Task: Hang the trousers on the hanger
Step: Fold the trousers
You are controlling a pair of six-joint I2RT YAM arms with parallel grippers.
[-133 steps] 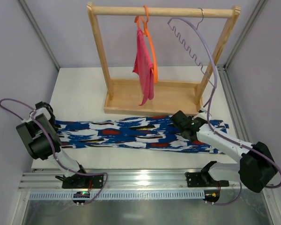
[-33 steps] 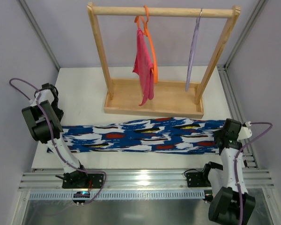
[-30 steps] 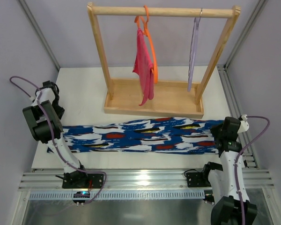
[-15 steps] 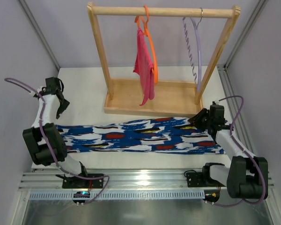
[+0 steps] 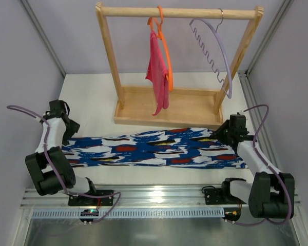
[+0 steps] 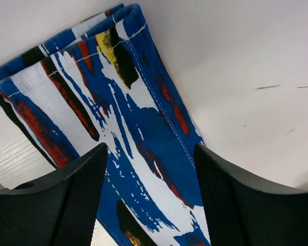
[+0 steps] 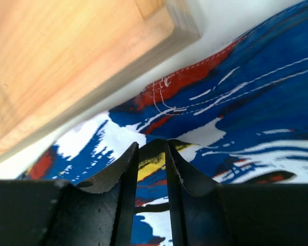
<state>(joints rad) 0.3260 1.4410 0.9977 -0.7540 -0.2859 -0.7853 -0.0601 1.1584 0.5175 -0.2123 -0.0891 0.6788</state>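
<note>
Left fingers (image 6: 66, 205) stand wide apart over the trousers (image 5: 154, 148) on the counter (image 5: 87, 97). Right fingers (image 7: 118, 205) sit nearly together; I cannot tell if they grip.

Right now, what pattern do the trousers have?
The trousers are blue with white, red, black and yellow streaks; clearest in the left wrist view.

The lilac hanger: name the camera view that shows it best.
Top external. It alone shows the hanger, whole, hooked on the wooden rail. Both wrist views miss it: each shows the trousers, the right also the rack's base.
</note>
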